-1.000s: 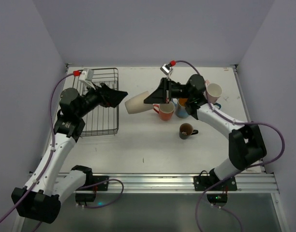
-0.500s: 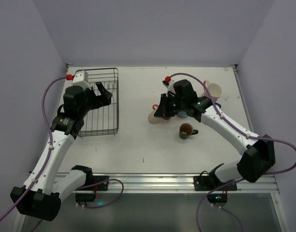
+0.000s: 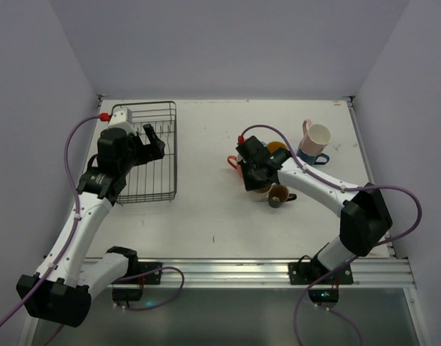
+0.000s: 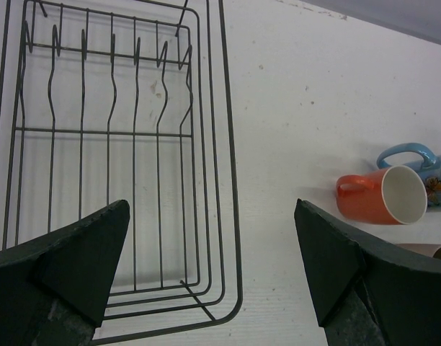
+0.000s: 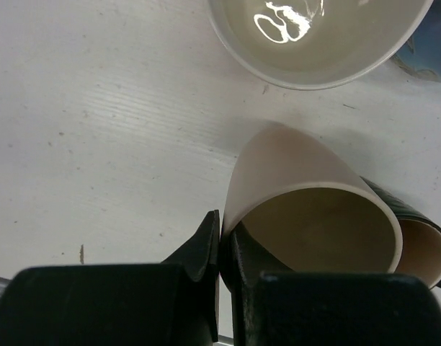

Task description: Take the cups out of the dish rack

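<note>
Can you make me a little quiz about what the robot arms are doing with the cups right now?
1. True or false: a cup sits inside the black wire dish rack.
2. What does the right pincer grip? A) the cream ceramic cup, by its rim B) a metal spoon C) nothing
3. Fill in: the left pincer has its jaws ____.
Key: 1 false; 2 A; 3 open.

1 dish rack (image 3: 175,155): black wire, rectangular, flat, far left. 1 cream cup (image 5: 307,209): tilted, touching dark brown cup (image 3: 279,194). 1 orange-red cup (image 4: 382,194) beside light blue cup (image 4: 422,169). 1 pink-handled cup (image 3: 318,135) against blue cup (image 3: 311,158), far right.
</note>
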### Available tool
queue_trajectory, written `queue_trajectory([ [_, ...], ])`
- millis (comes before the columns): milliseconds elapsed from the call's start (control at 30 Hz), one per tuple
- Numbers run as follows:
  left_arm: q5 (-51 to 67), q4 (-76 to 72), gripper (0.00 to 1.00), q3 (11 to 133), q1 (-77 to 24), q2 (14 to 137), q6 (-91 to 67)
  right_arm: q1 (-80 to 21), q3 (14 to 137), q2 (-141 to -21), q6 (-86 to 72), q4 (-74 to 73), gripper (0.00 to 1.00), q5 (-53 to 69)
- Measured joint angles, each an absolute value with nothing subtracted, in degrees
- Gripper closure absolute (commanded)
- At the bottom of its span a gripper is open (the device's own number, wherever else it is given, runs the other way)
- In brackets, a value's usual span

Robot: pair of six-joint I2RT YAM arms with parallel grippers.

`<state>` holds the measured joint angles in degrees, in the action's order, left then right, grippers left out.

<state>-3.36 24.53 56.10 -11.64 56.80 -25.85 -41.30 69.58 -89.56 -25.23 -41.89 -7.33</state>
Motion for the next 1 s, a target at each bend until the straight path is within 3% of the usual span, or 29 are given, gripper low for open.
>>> queue_trajectory([
  [300,-2.92,24.58,0.0,56.07,-11.66,56.1,-25.85,-42.48,69.93,-93.67,-24.97,-42.85,0.98,-9.02],
  [367,-2.74,24.56,0.0,56.05,-11.66,56.1,-25.85,-43.05,70.41,-94.15,-24.99,-42.92,0.89,-9.52],
  [400,-2.59,24.56,0.0,56.03,-11.64,56.1,-25.85,-43.27,70.57,-94.32,-25.02,-42.94,0.78,-9.72],
  [500,-2.13,24.49,0.0,55.72,-11.66,56.1,-25.85,-43.88,70.67,-94.63,-24.97,-43.2,0.61,-10.41],
  [600,-1.78,24.71,0.0,55.37,-11.66,56.12,-25.85,-44.34,70.67,-94.65,-25.04,-43.35,0.51,-11.35],
  [700,-1.65,24.69,0.0,55.37,-11.66,56.12,-25.85,-44.77,70.67,-94.59,-25.19,-43.38,0.35,-12.56],
  [733,-1.54,24.69,0.0,55.37,-11.66,56.12,-25.85,-44.93,70.67,-94.41,-25.26,-43.4,0.24,-12.93],
  [833,-0.6,24.62,0.0,55.37,-11.64,56.14,-25.8,-45.39,70.67,-92.71,-25.36,-43.7,0.11,-13.93],
  [1000,2.9,24.34,0.0,55.4,-11.75,57.58,-25.28,-45.71,70.65,-84.62,-25.28,-43.66,0.06,-14.15],
])
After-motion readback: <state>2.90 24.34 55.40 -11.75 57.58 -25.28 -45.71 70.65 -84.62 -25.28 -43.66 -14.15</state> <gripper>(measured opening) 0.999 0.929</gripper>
